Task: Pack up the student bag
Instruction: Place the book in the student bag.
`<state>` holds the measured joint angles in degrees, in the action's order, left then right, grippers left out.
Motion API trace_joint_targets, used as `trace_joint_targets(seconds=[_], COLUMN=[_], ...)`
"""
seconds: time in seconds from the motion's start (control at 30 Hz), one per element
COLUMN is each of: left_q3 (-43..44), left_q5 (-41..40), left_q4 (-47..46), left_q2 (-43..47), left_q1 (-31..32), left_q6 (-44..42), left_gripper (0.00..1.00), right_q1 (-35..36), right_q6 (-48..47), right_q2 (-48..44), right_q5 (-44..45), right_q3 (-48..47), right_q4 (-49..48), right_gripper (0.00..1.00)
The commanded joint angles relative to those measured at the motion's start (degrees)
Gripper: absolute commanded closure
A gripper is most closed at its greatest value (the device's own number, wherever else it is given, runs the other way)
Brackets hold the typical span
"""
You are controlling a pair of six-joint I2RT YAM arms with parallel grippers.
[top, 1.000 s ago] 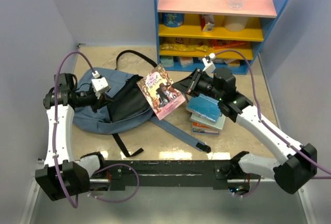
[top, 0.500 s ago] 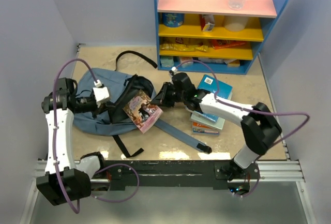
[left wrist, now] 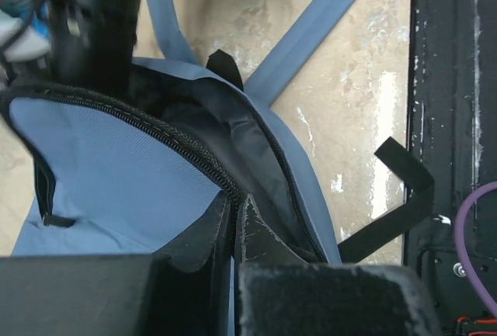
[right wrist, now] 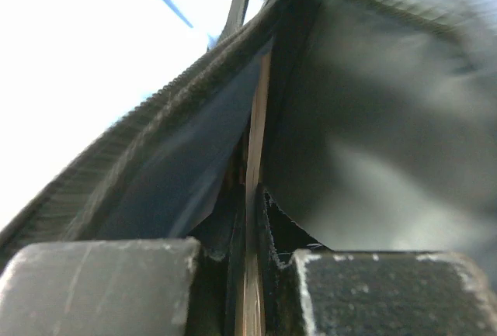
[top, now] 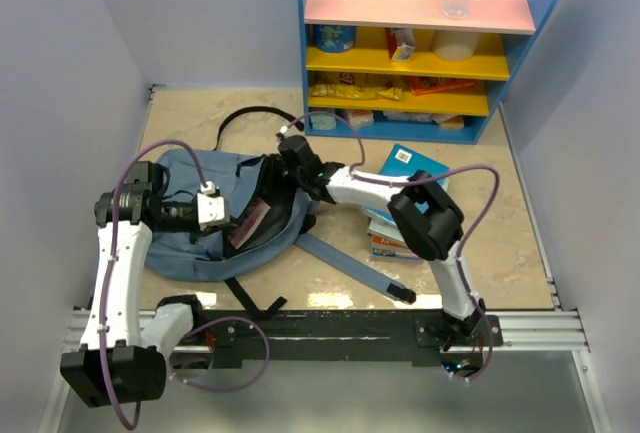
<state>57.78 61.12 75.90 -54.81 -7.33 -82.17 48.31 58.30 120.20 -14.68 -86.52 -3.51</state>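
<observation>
The soft grey-blue woven student bag (top: pixel 185 258), left of frame centre, is pinched at its toothed black zipper rim by the left gripper (left wrist: pixel 233 264). A thin book (right wrist: pixel 255 157) is clamped edge-on by the right gripper (right wrist: pixel 252 274) inside the dark lining. A mottled beige tabletop (top: pixel 480 243), blue shelf unit (top: pixel 515 63) and lavender walls (top: pixel 200 13) are seen beyond. Earlier, the book was held outside the opening.

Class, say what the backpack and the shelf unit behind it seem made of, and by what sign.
The student bag: woven fabric, matt grey-blue; it sags and creases, weave visible. The shelf unit: probably painted board, smooth; flat rigid panels in blue, pink, yellow.
</observation>
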Motion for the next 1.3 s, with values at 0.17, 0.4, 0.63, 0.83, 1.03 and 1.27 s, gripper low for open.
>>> trace_joint_targets(seconds=[0.17,0.4,0.63,0.83,1.03,1.27], left_q3=[6.73,4.45,3.13,2.60,3.04,2.25], left_q5=[5.41,4.71,2.16,0.23,-0.74,-0.92], left_q4=[-0.49,-0.49,-0.49,-0.49,-0.49,-0.58], left_q2=[-6.37,-3.73,-3.11,-2.32,-3.02,-4.52], left_q1=[1.00,1.36,1.36,1.44,1.36,1.36], left_q6=[-2.64,-2.29,-1.94,-2.73,-2.99,-3.52], left_gripper=[1.00,1.00,1.00,1.00,1.00,1.00], right_q1=[8.37,11.97,16.11,16.11,13.13,7.50], right_q6=[5.23,12.61,18.78,14.39,6.56,-2.64], right_q2=[8.03,5.14,4.60,7.33,-11.69,-32.21], right_q5=[-3.96,17.36,33.49,20.24,27.67,33.66], right_q3=[-1.74,9.07,7.42,3.37,16.89,24.12], right_q4=[-9.31,-29.58,-30.75,-29.64,-17.16,0.86], right_gripper=[1.00,1.00,1.00,0.38,0.05,0.01])
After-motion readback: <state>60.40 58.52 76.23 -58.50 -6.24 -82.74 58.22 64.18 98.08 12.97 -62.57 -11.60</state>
